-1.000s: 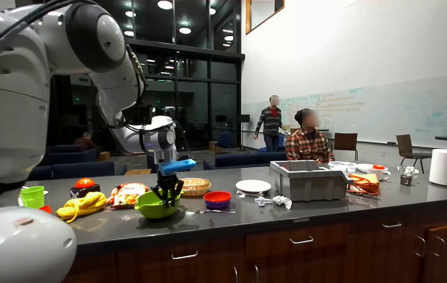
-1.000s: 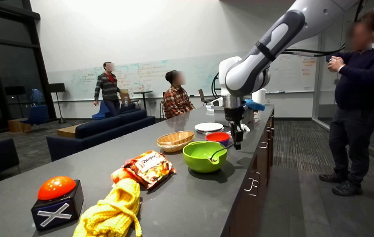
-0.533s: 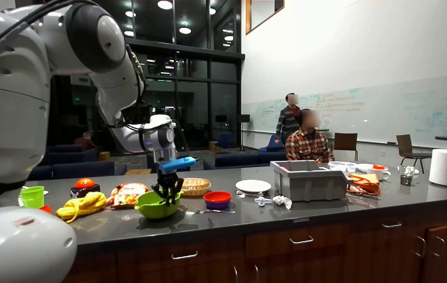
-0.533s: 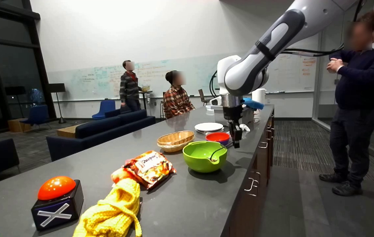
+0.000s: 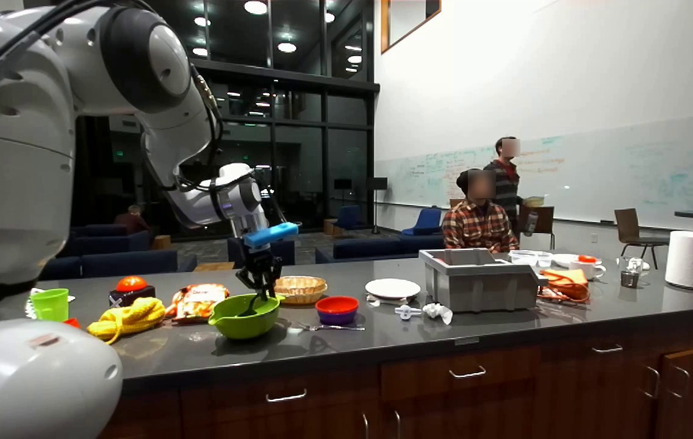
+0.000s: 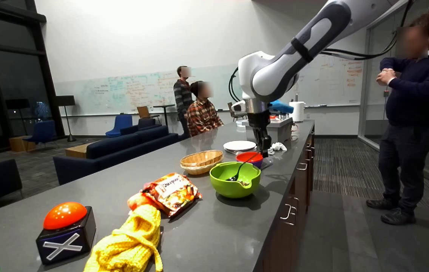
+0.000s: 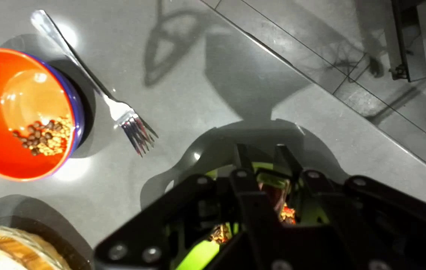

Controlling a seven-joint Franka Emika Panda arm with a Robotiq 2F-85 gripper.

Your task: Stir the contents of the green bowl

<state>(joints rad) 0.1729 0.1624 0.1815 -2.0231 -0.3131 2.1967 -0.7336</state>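
We see the lime-green bowl [image 6: 233, 190] standing on the grey countertop [image 6: 214, 241], and in both exterior views it lies lower than the gripper [image 6: 264, 152], between 7 and 8 o'clock from it. The two fingers are pinching the handle of a black spoon [image 6: 234, 177], as we judge; the wrist view shows the exact contact only poorly. In an exterior view the fingertips are above the rim of the bowl and apart from it, and the spoon is slanting: its handle goes up to between 1 and 2 o'clock, its head goes down to between 7 and 8 o'clock, inside the bowl. From this head, the mixed dry bits [image 6: 244, 183] which we can see there lie near, at about 4 o'clock; whether the head touches any of them, we cannot tell. So it seems to us that the stirring is the step in hand, and the next sweep should bring the head toward 4 o'clock. With such a slanting handle, we must take care not to push the rim at 1 o'clock, where the red-and-purple bowl [image 6: 245, 156] is near.
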